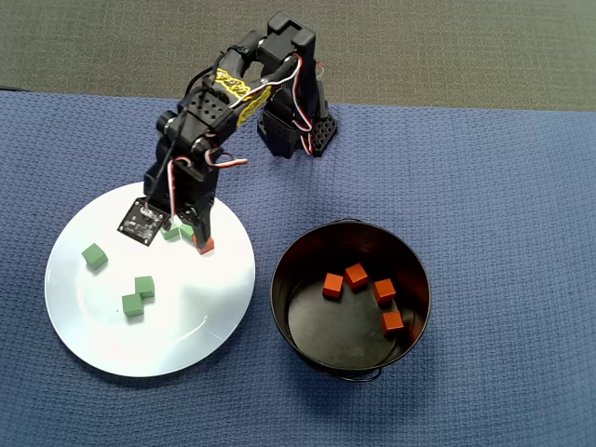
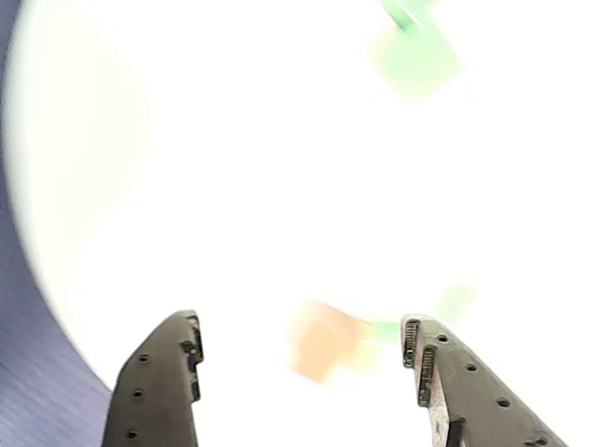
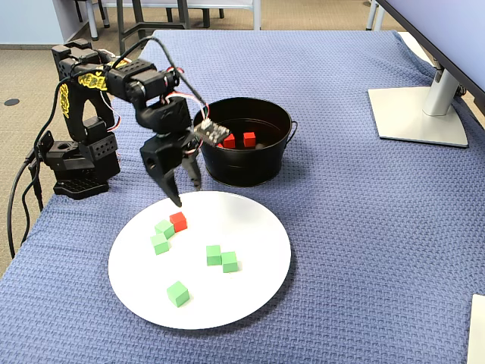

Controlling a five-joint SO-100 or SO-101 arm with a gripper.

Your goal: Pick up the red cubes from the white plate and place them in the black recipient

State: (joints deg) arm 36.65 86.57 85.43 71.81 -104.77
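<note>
One red cube (image 1: 206, 246) lies on the white plate (image 1: 186, 326), touching a green cube. My gripper (image 1: 191, 235) is open and empty, and hovers just above this cube. In the fixed view the gripper (image 3: 187, 194) points down, a little above and behind the red cube (image 3: 179, 221). In the wrist view the washed-out red cube (image 2: 321, 340) lies between the spread fingers (image 2: 172, 372), nearer the right one. The black pot (image 1: 279, 279) stands right of the plate and holds several red cubes (image 1: 358, 275). Four of them show in the fixed view (image 3: 248, 139) from above.
Several green cubes lie on the plate, two next to the red cube (image 3: 164, 227) and others farther out (image 1: 93, 256). The arm's base (image 3: 76, 163) stands behind the plate. A monitor stand (image 3: 420, 114) is at the far right of the blue cloth.
</note>
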